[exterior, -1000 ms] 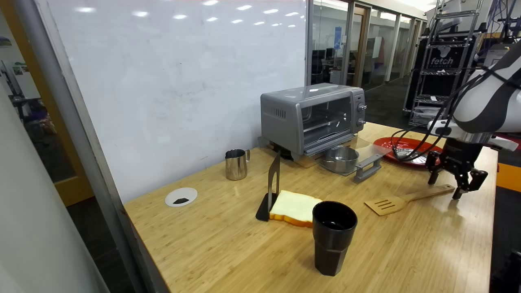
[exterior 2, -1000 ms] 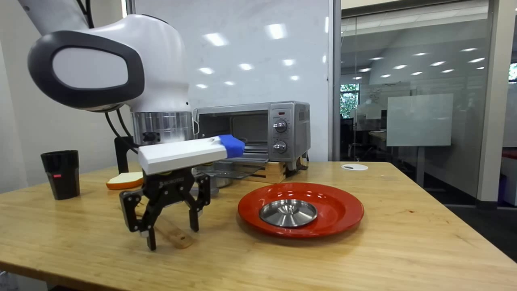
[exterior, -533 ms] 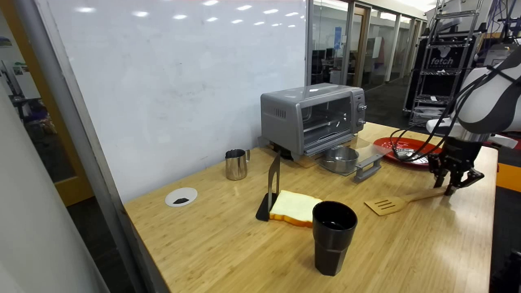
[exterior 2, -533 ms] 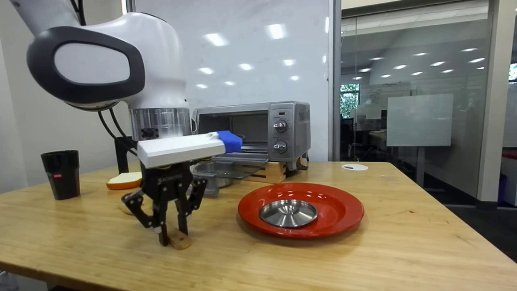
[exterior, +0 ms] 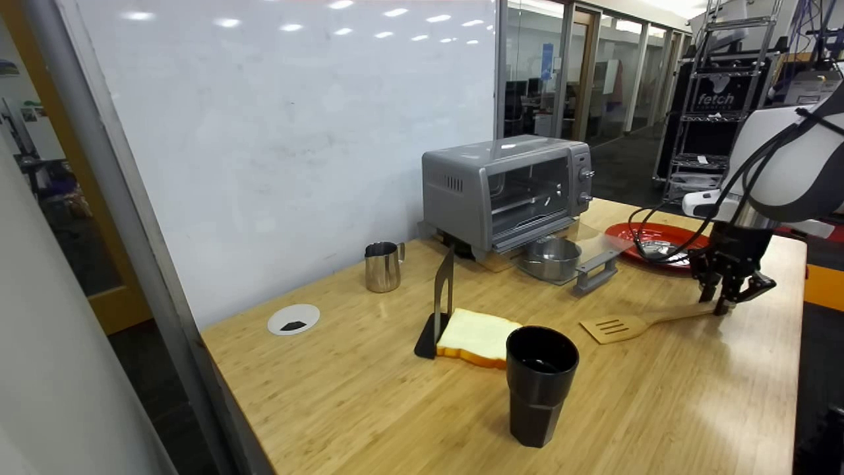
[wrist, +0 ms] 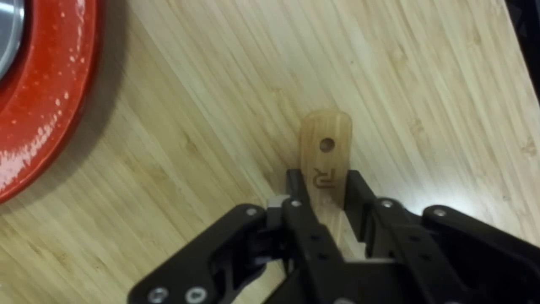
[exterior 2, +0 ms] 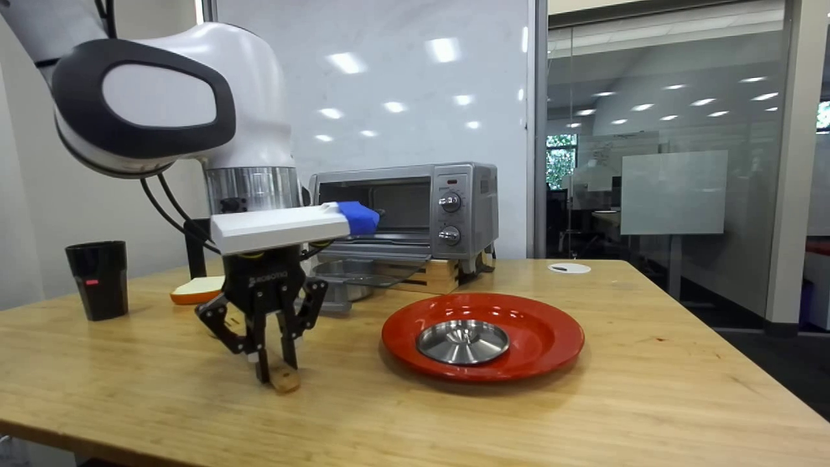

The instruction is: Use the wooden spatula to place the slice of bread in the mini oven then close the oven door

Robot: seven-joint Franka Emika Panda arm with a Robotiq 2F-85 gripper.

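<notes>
The jaws of my gripper (wrist: pixel 324 173) are closed around the handle of the wooden spatula (wrist: pixel 326 126), near its holed end, one finger along each side. In an exterior view the slotted blade of the spatula (exterior: pixel 616 328) points away from the gripper (exterior: pixel 714 303), flat at table level. The slice of bread (exterior: pixel 478 333) lies well beyond the blade, partly behind a black cup. At the back stands the silver-grey mini oven (exterior: pixel 455 198), its cavity exposed. The oven door (exterior: pixel 596 272) is folded down, glass outward, handle bar toward the table's middle.
A metal pot (exterior: pixel 552 259) shows through the door's glass. The red plate (exterior 2: pixel 551 318) with a steel lid (exterior 2: pixel 462 342) sits beside my gripper. A dark upright utensil (exterior: pixel 440 290) touches or nearly touches the bread. The black cup (exterior: pixel 541 389) and a steel pitcher (exterior: pixel 383 267) stand farther off.
My gripper has come down over the handle end and its jaws have closed on it. Together with the gripper, the spatula has shifted slightly, its blade moving a little toward the bread side.
</notes>
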